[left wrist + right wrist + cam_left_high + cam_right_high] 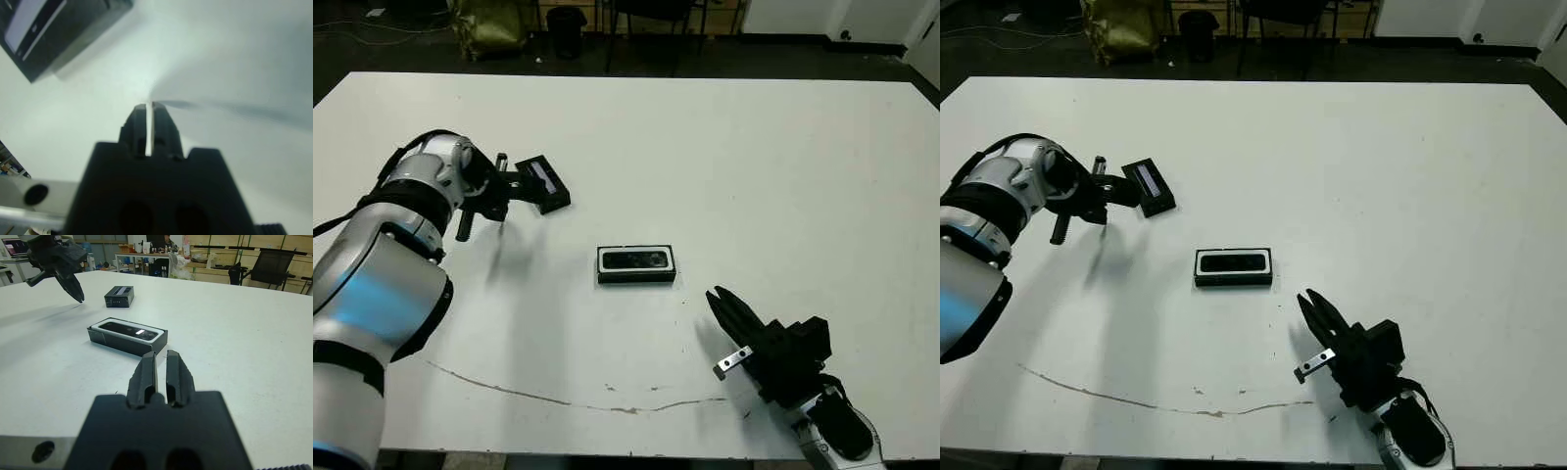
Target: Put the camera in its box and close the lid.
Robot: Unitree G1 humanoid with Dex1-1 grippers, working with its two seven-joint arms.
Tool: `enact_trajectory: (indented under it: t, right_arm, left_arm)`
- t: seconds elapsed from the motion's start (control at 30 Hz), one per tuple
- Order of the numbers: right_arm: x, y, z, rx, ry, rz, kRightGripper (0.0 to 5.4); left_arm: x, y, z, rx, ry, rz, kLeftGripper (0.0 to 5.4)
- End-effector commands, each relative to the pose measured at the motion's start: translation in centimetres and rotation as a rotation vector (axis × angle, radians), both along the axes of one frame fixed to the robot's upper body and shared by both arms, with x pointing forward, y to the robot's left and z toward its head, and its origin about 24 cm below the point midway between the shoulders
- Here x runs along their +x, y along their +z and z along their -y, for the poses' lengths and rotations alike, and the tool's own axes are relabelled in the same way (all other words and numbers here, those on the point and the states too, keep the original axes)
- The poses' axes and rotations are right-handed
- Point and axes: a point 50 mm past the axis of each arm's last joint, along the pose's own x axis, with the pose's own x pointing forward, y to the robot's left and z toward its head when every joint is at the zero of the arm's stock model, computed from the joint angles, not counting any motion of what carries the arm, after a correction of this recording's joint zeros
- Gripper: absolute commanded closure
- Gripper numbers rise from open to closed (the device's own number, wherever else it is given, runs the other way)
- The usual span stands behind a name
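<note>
Your camera [635, 259] lies flat inside the box [636, 277], lens face up, and the box sits near the middle of the white tabletop [754, 176] with its white lining showing as a thin frame around the black bar. The box is uncovered. The lid [543, 183] lies apart from it, farther back and toward your left side, resting on the tabletop at a slant with its pale glossy stripe facing up. Your left pincer [465, 231] hangs just beside the lid, on its left, above the surface and casting a shadow below; its two fingers [161, 128] are pressed almost together with only a hairline slit between them, and they hold nothing. In the left wrist view the lid shows blurred off to one side of those fingers, not between them. Your right pincer [717, 297] sits near the front edge of the tabletop, on the right, in front of the box and a little to its right, apart from it and pointing toward it. Its fingers [147, 374] stand close side by side with a narrow gap, nothing between them. A thin brownish scratch line [509, 390] runs along the tabletop near the front edge, between the two arms.
</note>
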Motion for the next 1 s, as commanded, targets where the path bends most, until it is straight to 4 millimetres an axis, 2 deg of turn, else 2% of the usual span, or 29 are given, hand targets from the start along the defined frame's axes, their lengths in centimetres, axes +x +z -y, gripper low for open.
enact_trajectory:
  t: [0.03, 0.3, 0.4, 0.5, 0.57, 0.67, 0.8, 1.0]
  right_arm:
    - [-0.2, -0.4, 0.2, -0.026, -0.018, -0.063, 5.39]
    - [-0.1, -0.6, 0.0, -0.061, -0.019, -0.07, 5.39]
    - [-0.2, -0.2, -0.1, -0.09, -0.024, -0.067, 5.39]
    - [0.0, -0.4, -0.1, -0.065, -0.006, -0.064, 5.4]
    - [0.2, -0.6, -0.1, -0.068, 0.005, -0.053, 5.4]
    - [0.2, -0.5, -0.4, -0.095, 0.001, -0.067, 5.4]
    - [0.0, -0.5, -0.7, -0.099, -0.007, -0.065, 5.4]
    - [-0.3, -0.5, -0.7, -0.175, -0.045, -0.073, 5.4]
  left_arm:
    - [-0.5, -0.8, -1.3, 0.005, 0.041, -0.009, 5.4]
    - [-0.1, 1.2, -2.2, -0.045, 0.073, 0.063, 5.4]
    - [0.5, 3.3, -2.6, -0.22, 0.133, 0.188, 5.4]
    - [1.1, 5.8, -2.3, -0.404, 0.154, 0.31, 5.15]
    - [1.4, 6.9, -1.9, -0.548, 0.175, 0.374, 4.73]
    - [1.7, 7.2, -1.2, -0.735, 0.244, 0.408, 4.02]
    - [2.0, 6.7, 0.1, -0.891, 0.308, 0.402, 3.04]
    - [2.4, 4.7, 2.1, -0.971, 0.43, 0.448, 1.57]
